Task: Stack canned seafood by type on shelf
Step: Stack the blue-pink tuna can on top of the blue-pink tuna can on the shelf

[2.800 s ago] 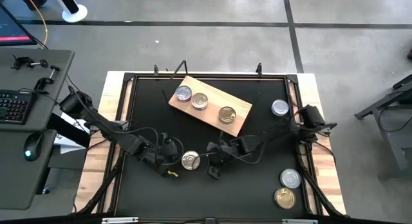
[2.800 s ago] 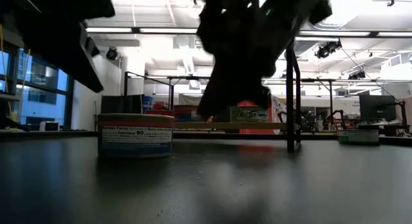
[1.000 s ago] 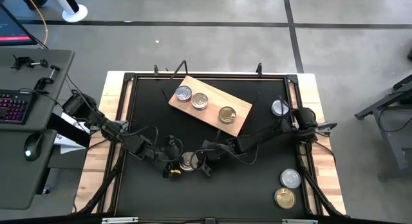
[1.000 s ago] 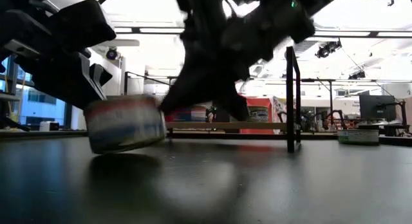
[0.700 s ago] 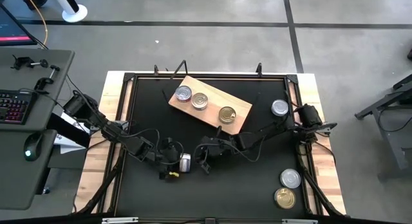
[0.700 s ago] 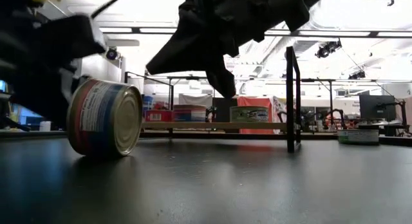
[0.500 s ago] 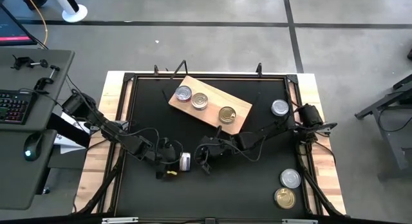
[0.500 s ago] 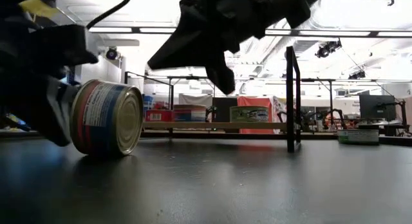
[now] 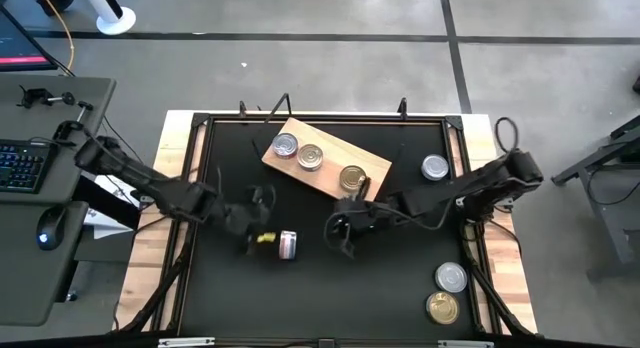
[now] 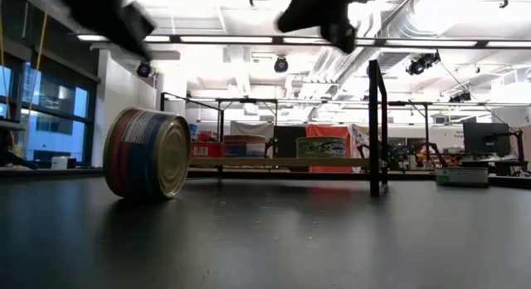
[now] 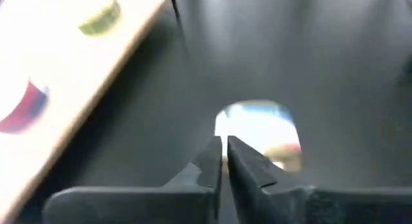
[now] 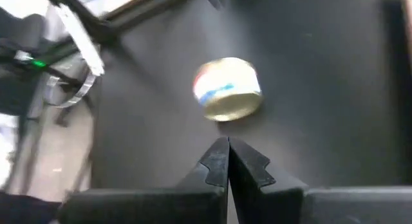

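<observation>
Tin (image 9: 288, 245) on its edge, rolling axis level, free on the table between both arms! Left gripper (image 9: 262, 200) hangs just beside it, fingers pressed together, nearer. Right gripper (image 9: 343, 238), also closed and empty, sits farther off on the tin's other side.

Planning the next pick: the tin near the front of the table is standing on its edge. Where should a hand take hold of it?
Probably from above, fingers across the two flat faces of the tipped tin: it stands on its rim, so the curved wall could roll away.

A desk (image 9: 60, 188) with a keyboard (image 9: 22, 166) and mouse (image 9: 46, 228) stands beside the black table (image 9: 400, 288)
</observation>
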Controlling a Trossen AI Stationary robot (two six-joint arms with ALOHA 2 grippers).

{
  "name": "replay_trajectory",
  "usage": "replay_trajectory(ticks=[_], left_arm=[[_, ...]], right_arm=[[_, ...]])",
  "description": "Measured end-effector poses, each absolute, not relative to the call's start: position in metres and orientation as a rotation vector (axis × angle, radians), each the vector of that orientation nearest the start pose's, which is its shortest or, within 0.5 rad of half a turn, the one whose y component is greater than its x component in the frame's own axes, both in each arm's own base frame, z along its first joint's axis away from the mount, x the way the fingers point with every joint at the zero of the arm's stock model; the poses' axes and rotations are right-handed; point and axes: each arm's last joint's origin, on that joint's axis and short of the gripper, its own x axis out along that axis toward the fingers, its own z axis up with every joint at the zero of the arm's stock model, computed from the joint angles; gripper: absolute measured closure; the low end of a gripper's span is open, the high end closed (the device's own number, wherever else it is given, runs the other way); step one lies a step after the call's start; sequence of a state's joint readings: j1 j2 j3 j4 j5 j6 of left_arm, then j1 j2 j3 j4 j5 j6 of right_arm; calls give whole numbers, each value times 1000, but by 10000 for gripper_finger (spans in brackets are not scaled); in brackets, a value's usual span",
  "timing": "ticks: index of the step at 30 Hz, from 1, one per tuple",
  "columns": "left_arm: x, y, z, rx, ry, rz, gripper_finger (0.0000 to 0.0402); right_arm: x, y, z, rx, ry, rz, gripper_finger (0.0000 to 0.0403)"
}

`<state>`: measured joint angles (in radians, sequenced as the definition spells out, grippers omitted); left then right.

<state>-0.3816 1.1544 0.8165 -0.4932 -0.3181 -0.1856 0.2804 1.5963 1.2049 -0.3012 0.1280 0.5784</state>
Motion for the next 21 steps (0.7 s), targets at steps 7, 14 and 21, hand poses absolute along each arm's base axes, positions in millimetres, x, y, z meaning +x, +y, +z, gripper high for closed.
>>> replay_trajectory(ticks=[7,14,21], left_arm=[[259,-67,278,-33,786,-62,261],[279,-72,282,-396,899,93,127],[286,-66,274,-619,902,242,97]], right_arm=[[307,101,275,392,808,-167,403],[287,112,266,390,958,-233,403],[281,121,263,364,977,-228,403]])
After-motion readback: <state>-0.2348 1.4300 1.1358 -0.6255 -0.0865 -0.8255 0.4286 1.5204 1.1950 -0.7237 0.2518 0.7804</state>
